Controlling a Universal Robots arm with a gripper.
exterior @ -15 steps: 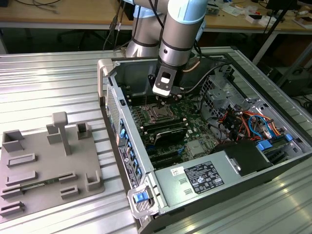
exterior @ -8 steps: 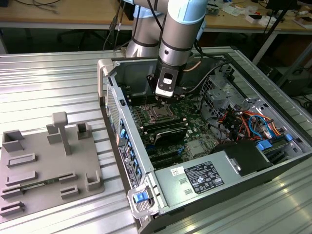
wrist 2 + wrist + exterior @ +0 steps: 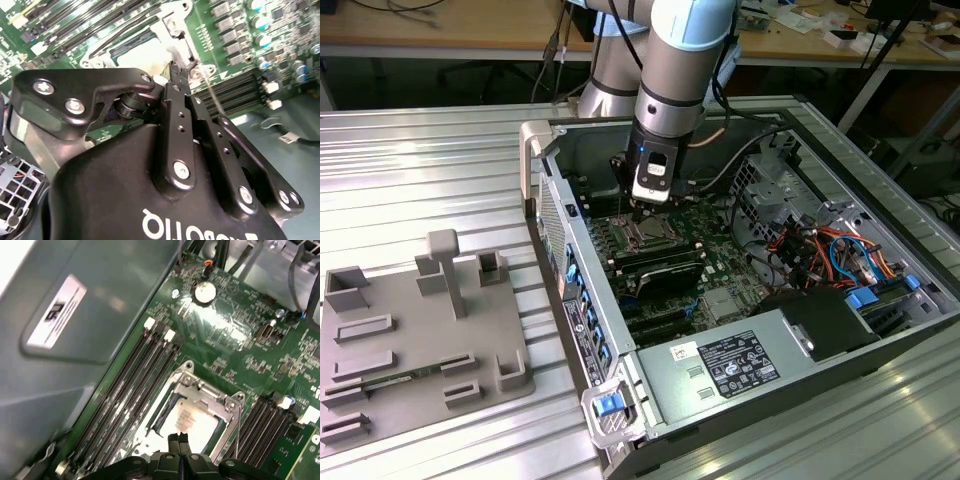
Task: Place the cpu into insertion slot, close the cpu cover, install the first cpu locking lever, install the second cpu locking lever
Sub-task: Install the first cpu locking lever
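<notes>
the arm reaches down into the open computer case (image 3: pixel 535 140), which lies on the ribbed metal worktop (image 3: pixel 420 170).

1. tool (image 3: pixel 642 215): closed. in the first wrist view the two fingertips (image 3: pixel 172 439) meet with nothing visible between them. the tool (image 3: pixel 178 438) points down at one edge of the socket area; contact cannot be told.
2. cpu (image 3: pixel 187 421): seated flat in the insertion slot (image 3: pixel 645 237) on the green board, its silver top exposed.
3. cpu cover (image 3: pixel 202 390): lies down over the slot, framing the chip through its cut-out.
4. locking lever (image 3: pixel 239 427): a thin metal rod standing up from a corner of the socket, also seen in the second wrist view (image 3: pixel 216 100) just beside the tool (image 3: pixel 177 72). it is not latched.
5. long black memory slots (image 3: pixel 135 385) flank the socket.

a grey fixture tray (image 3: pixel 380 350) lies on the worktop at the exterior view's left, well apart from the case.
</notes>
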